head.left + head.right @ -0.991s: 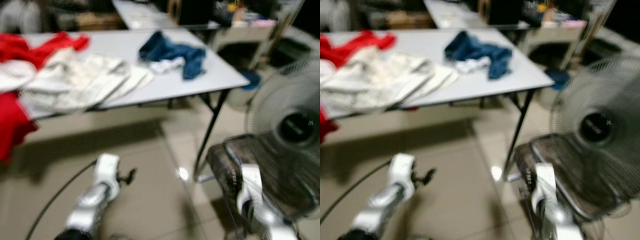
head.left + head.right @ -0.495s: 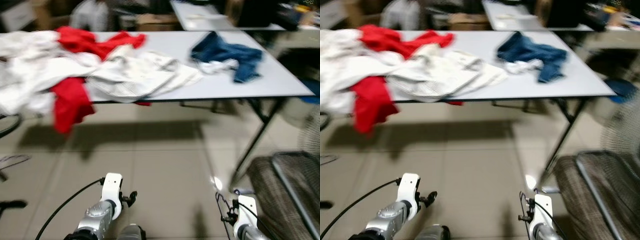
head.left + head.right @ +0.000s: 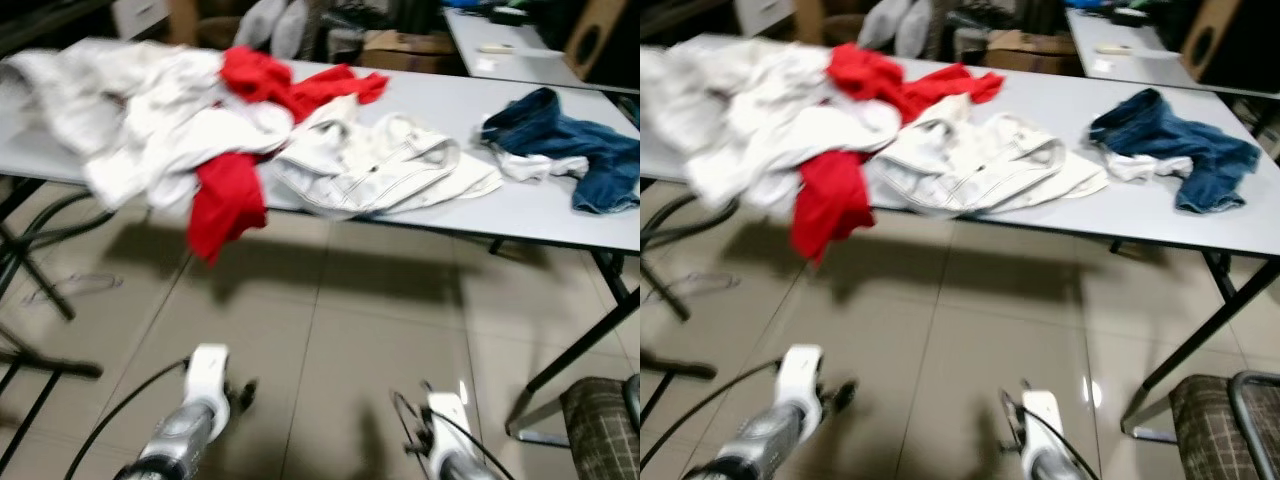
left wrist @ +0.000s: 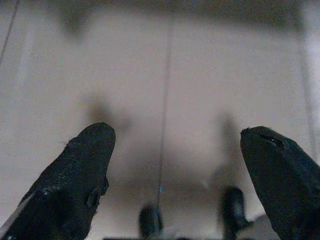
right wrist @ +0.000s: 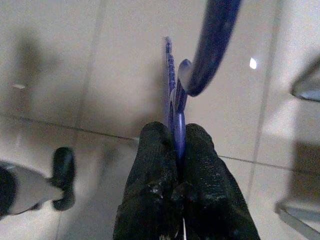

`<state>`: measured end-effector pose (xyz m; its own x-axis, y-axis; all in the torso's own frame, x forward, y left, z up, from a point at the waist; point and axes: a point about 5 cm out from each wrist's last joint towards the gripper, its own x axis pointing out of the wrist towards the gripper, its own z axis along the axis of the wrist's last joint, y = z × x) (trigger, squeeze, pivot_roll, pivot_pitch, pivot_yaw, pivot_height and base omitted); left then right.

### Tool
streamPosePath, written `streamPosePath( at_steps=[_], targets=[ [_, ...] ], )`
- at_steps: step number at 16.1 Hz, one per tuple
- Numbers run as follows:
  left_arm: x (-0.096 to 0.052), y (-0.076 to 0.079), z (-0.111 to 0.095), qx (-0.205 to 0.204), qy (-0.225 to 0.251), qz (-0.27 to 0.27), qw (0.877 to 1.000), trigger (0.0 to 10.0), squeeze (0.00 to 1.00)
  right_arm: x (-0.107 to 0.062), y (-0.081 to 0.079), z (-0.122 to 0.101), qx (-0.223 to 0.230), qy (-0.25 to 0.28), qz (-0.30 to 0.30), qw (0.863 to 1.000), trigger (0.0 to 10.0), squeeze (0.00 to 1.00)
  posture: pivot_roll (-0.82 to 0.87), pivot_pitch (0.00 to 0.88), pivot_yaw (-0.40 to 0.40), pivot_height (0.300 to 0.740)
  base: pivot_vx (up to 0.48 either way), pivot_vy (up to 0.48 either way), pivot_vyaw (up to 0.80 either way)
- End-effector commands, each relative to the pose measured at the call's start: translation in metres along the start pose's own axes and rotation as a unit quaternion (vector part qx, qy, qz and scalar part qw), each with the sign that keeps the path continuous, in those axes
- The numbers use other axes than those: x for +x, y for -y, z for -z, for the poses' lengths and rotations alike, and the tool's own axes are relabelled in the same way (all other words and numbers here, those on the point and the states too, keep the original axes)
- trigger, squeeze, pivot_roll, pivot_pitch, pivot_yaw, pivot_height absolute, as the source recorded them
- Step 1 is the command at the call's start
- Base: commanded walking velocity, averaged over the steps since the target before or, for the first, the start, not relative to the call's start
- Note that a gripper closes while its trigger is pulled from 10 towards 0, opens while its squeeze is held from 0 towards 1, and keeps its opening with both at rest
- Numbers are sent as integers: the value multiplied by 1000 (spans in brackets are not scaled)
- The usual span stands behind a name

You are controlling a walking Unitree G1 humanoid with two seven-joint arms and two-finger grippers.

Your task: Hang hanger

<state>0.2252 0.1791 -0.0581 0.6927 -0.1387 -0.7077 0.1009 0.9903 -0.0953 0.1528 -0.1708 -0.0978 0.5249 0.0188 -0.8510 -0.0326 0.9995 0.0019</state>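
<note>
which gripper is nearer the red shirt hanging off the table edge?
Left. The left gripper sits well above the floor, on the robot's side of the table, short of the red shirt. The right gripper, shut on a blue hanger, is further off toward the robot's right.

A long grey folding table (image 3: 560,215) stands across the room on thin black legs (image 3: 578,345). Along its left end lies a heap of white clothes (image 3: 130,110) with a red garment (image 3: 225,195) hanging over the front edge. Near the middle of the table lies a white jacket (image 3: 385,165), and at the right end a blue denim garment (image 3: 570,140). The floor (image 3: 330,340) is of large beige tiles with thin joints and dark shadows under the table. A second table (image 3: 505,45) stands behind, beside a cardboard box (image 3: 405,45). A checked seat cushion (image 3: 600,430) is at the lower right.
</note>
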Motion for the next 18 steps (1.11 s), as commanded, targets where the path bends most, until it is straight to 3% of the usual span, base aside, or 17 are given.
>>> streamPosePath(
  at_steps=[1,4,6,8,11,18],
  targets=[
    [1,7,3,7,-4,11,1000,10000,302,0,5,-3,4,3,12,1000,10000,0,76,0,-14,740,289,0,0],
    [1,7,5,21,-18,10,1000,10000,275,-1,12,4,22,-12,29,999,10000,0,69,0,-7,740,82,0,0],
    [0,2,13,61,-55,-7,997,10000,286,-2,13,10,38,-29,27,998,10000,0,59,0,9,740,0,0,0],
    [-4,-6,22,69,-88,-5,994,10000,290,-3,8,14,61,-33,24,997,10000,0,45,0,36,740,0,0,0],
    [-10,-12,36,62,-127,16,990,10000,286,-3,2,19,98,-40,15,994,10000,0,30,0,66,740,0,0,0],
    [-12,-12,40,39,-139,26,989,10000,282,-3,-10,23,121,-48,-8,991,10000,0,25,0,90,740,0,0,0]
  ],
)
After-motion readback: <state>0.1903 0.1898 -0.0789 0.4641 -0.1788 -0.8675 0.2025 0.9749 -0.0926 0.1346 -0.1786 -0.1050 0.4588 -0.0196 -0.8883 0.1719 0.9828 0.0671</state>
